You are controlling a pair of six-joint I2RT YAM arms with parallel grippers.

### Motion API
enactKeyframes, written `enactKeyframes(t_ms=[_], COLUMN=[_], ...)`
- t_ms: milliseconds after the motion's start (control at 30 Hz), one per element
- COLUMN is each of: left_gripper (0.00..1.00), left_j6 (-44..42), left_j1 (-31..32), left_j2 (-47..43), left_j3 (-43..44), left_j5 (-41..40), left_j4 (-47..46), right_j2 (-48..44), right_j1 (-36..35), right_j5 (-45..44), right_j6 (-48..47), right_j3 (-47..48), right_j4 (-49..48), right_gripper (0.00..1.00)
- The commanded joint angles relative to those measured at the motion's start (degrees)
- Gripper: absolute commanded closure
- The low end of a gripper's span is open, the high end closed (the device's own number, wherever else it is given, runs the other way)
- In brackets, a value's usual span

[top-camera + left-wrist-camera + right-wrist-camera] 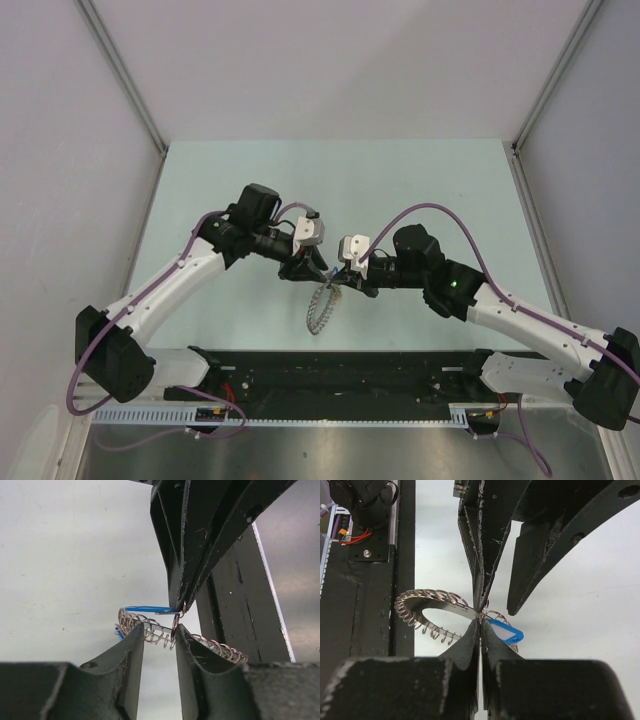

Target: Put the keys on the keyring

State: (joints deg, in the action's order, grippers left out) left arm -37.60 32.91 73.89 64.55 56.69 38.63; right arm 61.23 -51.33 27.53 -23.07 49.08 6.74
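Both hands meet at the keyring (322, 308) over the table (200, 180).
The right hand (480, 622) pinches the keyring's wire; the left hand (159, 630) stands parted around its coil; a blue key (506, 633) tag sits just beside that pinch.

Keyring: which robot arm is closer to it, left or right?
Right. The right fingers are shut on the keyring, pinching it. The left fingers stand open on either side of its coil.

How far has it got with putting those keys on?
Done: the keyring is held up off the table, with one blue key tag right against it. In hand: the right gripper pinches the keyring there; the left gripper straddles it, open. Whether that tag is threaded on, I cannot tell. Left: the keys, none in view.
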Motion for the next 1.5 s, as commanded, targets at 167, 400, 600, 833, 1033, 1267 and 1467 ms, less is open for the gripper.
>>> enactKeyframes(t_ms=[167,400,600,833,1033,1267,1467], left_gripper=[0.80,0.97,1.00,0.99,1.00,1.00,1.00], left_j6=[-2.2,9.4,22.7,40.0,48.1,63.1,69.8], left_j1=[0.7,0.7,0.4,0.2,0.2,0.3,0.8], left_j2=[0.2,-3.9,-13.6,-23.1,-27.3,-27.8,-27.3], left_j3=[2.8,-1.0,-10.3,-20.0,-24.0,-30.4,-35.6], left_j5=[13.4,9.4,3.6,-7.8,-17.5,-22.4,-25.0], left_j4=[7.7,-2.8,-21.0,-43.0,-50.0,-66.2,-78.2], right_j2=[-1.3,-2.7,-3.6,-4.3,-5.7,-4.5,-4.7], right_j1=[-0.6,-0.6,-0.6,-0.7,-1.0,-2.7,-3.4], right_j5=[0.9,-1.3,-2.7,-3.3,-3.1,-1.8,-2.1], right_j6=[-0.7,-0.6,-0.2,0.2,1.2,3.5,6.8], right_j3=[2.4,2.4,2.4,1.6,-0.5,-3.1,-6.1], right_j4=[-3.8,-2.3,-0.1,0.1,-2.2,-10.5,-20.3], right_gripper=[1.00,1.00,1.00,1.00,1.00,1.00,1.00])
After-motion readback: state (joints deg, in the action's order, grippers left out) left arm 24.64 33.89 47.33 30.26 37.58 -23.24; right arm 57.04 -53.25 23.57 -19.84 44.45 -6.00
